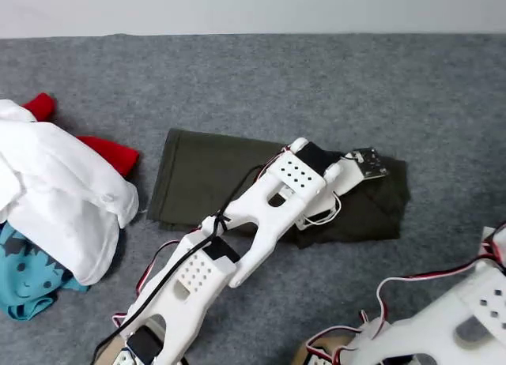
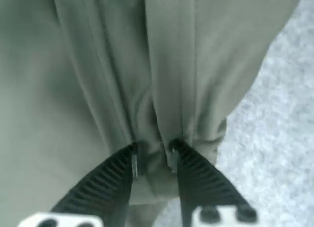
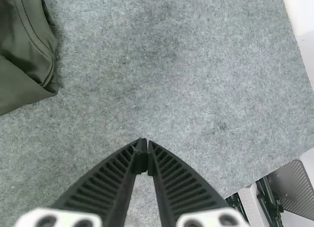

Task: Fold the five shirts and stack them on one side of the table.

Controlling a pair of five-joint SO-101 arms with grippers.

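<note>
An olive shirt (image 1: 198,175) lies flat in the middle of the grey tabletop (image 1: 316,80), spread as a rough rectangle. Your left arm (image 1: 261,215) reaches in from the near edge and crosses over it, with the wrist above the end of the shirt nearer your right arm (image 1: 443,317). In the left wrist view, the left jaws are pinched on a bunched fold of the olive shirt (image 2: 98,65) - the cloth gathers into creases that run into the tips, with bare tabletop (image 2: 279,128) just beside them.

Your right arm sits at the near corner, apart from the shirt. The right jaws are closed, tip against tip, gripping nothing, above bare tabletop (image 3: 171,65). A hemmed corner of the olive shirt (image 3: 24,45) lies near them.

At the far left side is a loose pile - a white shirt (image 1: 55,183) on top, a red shirt (image 1: 111,152) showing behind it, and a teal shirt (image 1: 28,278) underneath. The pile sits near the olive shirt without touching it.
</note>
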